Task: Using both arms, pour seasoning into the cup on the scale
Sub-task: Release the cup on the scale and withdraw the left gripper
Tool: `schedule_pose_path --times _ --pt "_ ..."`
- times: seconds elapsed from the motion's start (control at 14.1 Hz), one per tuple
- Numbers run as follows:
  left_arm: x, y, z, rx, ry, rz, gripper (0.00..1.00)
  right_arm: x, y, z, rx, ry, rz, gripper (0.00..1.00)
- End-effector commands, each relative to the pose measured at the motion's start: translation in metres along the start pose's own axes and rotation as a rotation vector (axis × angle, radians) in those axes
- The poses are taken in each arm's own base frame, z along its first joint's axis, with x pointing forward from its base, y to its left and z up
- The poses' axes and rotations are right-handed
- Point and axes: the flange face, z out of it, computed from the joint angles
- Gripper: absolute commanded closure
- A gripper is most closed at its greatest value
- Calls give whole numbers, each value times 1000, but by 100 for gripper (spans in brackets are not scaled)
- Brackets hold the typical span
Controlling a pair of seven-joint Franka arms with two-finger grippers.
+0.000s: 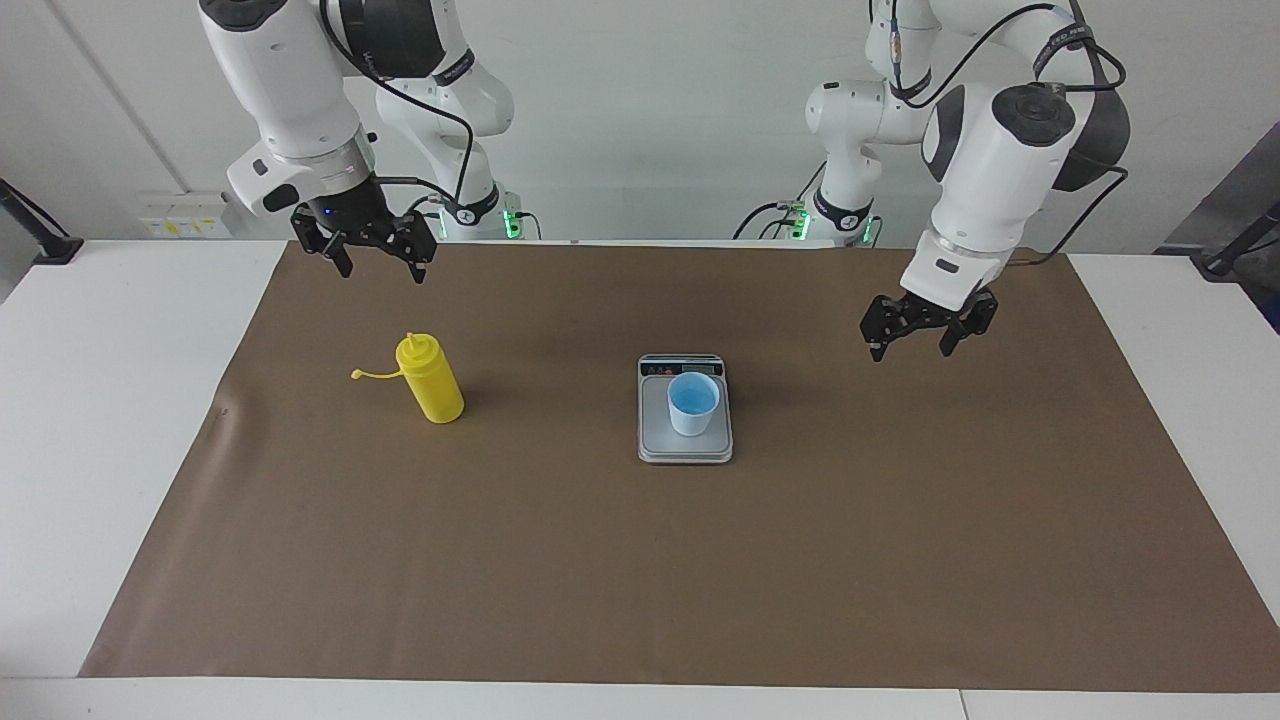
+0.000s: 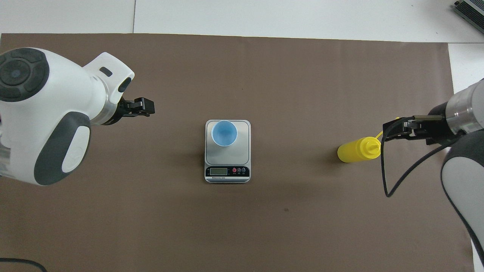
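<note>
The yellow seasoning bottle point(image 1: 432, 385) stands upright on the brown mat toward the right arm's end, its cap strap sticking out sideways; it also shows in the overhead view point(image 2: 357, 150). The light-blue cup point(image 1: 693, 403) point(image 2: 224, 133) stands upright on the silver scale point(image 1: 685, 447) point(image 2: 244, 151) at mid-table, on the plate's part farther from the robots. My right gripper point(image 1: 382, 262) point(image 2: 394, 130) hangs open and empty in the air over the mat beside the bottle, clear of it. My left gripper point(image 1: 912, 342) point(image 2: 145, 107) hangs open and empty over the mat toward the left arm's end, apart from the scale.
The brown mat point(image 1: 640, 580) covers most of the white table point(image 1: 110, 330). The scale's dark display strip point(image 2: 227, 172) faces the robots. A grey device point(image 2: 470, 11) lies at the table corner farthest from the robots, at the right arm's end.
</note>
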Motion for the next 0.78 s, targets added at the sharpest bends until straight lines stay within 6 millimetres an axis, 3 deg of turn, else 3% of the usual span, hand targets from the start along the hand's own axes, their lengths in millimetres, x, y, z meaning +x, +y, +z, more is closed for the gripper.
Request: schedule_pose_path --times 0.0,0.21,0.36,0.5,0.71 --pt "-9 -24 -2 -14 -33 81 0 -6 2 -2 4 0 19 0" --pt "-10 -42 -8 -14 -31 55 0 -7 -6 -1 2 -3 1 0" --pt "-16 -59 -30 -52 -17 15 0 -7 -2 0 1 -9 10 0" --pt "-21 -68 -47 -52 8 19 0 -9 16 8 -1 -21 27 0" --pt "-20 -76 -78 -46 17 39 0 -11 52 27 34 -1 -153 0"
